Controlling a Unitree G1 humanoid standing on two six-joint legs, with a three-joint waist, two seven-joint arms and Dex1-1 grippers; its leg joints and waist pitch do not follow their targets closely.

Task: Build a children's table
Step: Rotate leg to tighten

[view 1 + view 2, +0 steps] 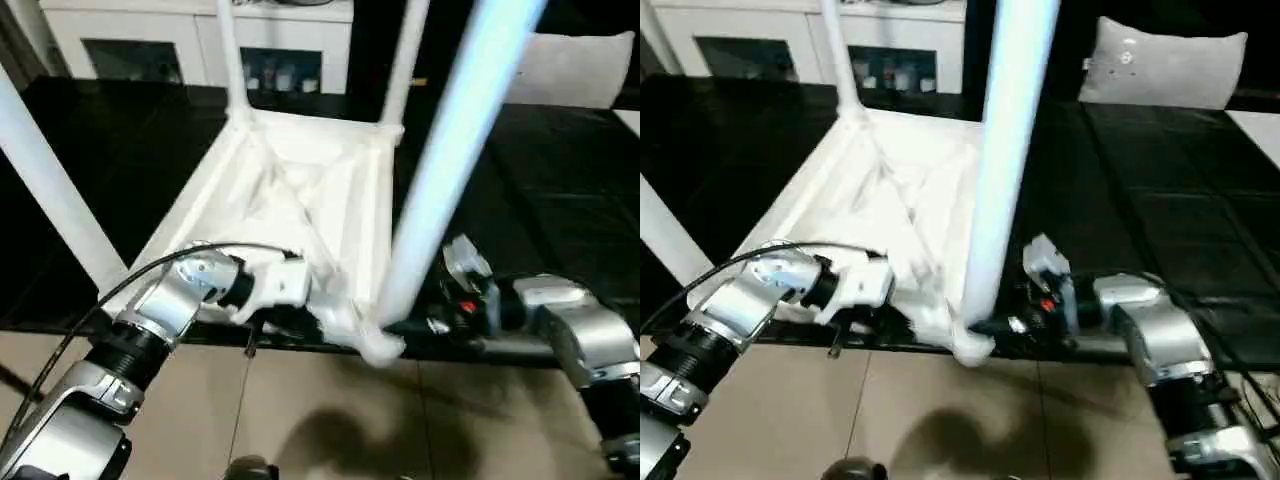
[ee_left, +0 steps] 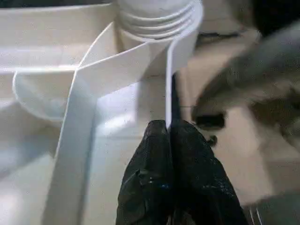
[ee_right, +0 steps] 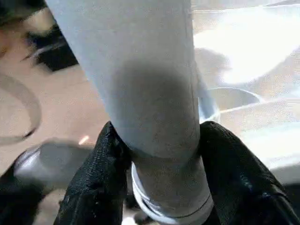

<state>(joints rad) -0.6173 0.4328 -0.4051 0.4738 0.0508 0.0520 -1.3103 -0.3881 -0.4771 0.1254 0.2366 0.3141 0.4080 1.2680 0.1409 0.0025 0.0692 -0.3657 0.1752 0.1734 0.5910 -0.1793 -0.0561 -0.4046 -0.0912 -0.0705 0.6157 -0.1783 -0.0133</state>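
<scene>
Head views look down; wrist views sit close on the table (image 1: 300,180).

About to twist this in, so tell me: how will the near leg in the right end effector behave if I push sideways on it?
The leg looks stiff but long, so a side push probably levers hard on its socket. Its smooth round surface may slip between the right end effector fingers. The upside-down table looks light; the left end effector, pinching its rim, likely keeps it from sliding.

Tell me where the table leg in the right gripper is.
The leg stands in the near right corner socket of the upturned tabletop, its base between the right gripper's fingers.
</scene>
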